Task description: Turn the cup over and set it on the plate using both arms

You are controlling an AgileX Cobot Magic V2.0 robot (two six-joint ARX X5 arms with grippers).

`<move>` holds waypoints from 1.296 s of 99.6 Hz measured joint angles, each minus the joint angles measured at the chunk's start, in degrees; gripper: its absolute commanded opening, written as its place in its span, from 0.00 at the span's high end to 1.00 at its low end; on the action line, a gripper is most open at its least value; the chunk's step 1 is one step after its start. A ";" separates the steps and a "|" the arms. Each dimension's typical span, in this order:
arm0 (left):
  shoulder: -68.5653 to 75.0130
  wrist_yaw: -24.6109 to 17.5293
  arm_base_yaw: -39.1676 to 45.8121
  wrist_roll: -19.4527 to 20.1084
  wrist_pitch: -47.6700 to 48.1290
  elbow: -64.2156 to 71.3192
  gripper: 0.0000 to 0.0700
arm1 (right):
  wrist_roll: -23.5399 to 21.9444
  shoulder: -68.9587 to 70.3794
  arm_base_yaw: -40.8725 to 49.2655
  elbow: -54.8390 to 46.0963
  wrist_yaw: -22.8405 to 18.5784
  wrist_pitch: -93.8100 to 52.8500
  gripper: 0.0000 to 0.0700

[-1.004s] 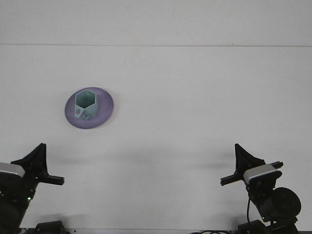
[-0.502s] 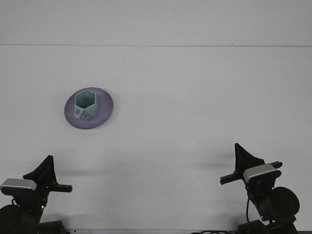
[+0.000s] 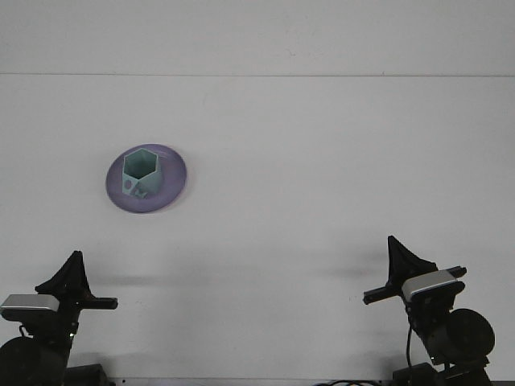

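A pale green hexagonal plastic cup point(image 3: 142, 173) is seen standing upright, mouth up, on a round purple plate point(image 3: 173, 182) in the left-centre of the frame. The plate is set on a white table point(image 3: 322, 177). The left gripper point(image 3: 71, 277) is found at the lower left corner, the right gripper point(image 3: 400, 265) at the lower right, both well apart from the plate.

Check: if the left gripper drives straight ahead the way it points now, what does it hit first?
Probably nothing: the left gripper points up-table, with bare table ahead. The cup on its plate sits to the right of that line; depth unclear.
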State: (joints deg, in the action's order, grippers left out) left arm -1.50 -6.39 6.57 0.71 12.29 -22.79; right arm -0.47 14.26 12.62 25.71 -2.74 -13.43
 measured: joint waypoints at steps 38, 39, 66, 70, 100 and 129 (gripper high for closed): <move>1.14 3.04 -4.13 0.00 -19.80 19.76 0.98 | 0.00 -0.04 0.00 0.00 0.00 0.11 1.00; 1.16 3.04 -4.13 0.00 -20.17 20.06 0.98 | 0.00 -0.04 0.00 0.00 0.00 0.11 1.00; 1.25 3.02 -4.50 -0.28 -21.11 20.83 0.98 | 0.00 -0.04 0.00 0.00 -0.02 0.11 1.00; 1.25 3.04 -4.50 -0.28 -21.14 20.83 0.98 | 0.00 -0.04 0.00 0.00 0.00 0.11 1.00; 1.25 3.04 -4.50 -0.35 -20.85 20.83 0.98 | 0.00 -0.04 0.00 0.00 0.00 0.11 1.00; 1.25 3.04 -4.50 -0.44 -20.83 20.83 0.98 | 2.05 -0.24 -0.37 -0.07 2.29 0.85 1.00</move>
State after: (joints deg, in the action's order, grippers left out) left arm -0.25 -3.36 2.07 0.27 -8.54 -1.96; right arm 1.58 14.02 12.25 25.65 -0.45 -12.58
